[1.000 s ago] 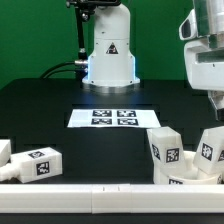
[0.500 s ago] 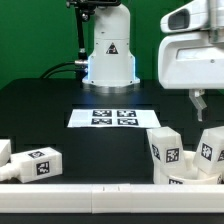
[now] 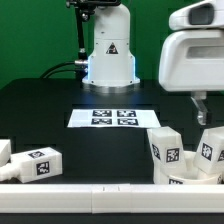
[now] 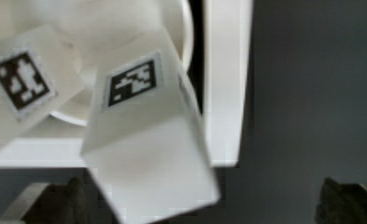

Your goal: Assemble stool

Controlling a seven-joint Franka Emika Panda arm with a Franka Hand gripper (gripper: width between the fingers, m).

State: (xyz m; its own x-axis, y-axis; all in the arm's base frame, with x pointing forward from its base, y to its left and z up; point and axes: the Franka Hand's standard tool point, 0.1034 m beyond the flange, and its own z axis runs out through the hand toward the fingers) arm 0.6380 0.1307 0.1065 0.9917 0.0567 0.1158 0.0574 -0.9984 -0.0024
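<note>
Wide-open, empty jaws are held over a stubby white tagged plastic leg [image 3: 210,148] by the round white seat disc [image 4: 135,25], to the exterior view's right of the marker board [image 3: 110,117], evidently so that it can be straddled.

White tagged parts — leg [image 3: 36,165] lies flat at 8 o'clock; second leg [image 3: 165,150] and third leg [image 3: 210,148] stand tilted at 4 o'clock, over the seat [image 3: 186,181].

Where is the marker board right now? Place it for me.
In the exterior view the marker board lies flat mid-table, just in front of the robot base.
</note>
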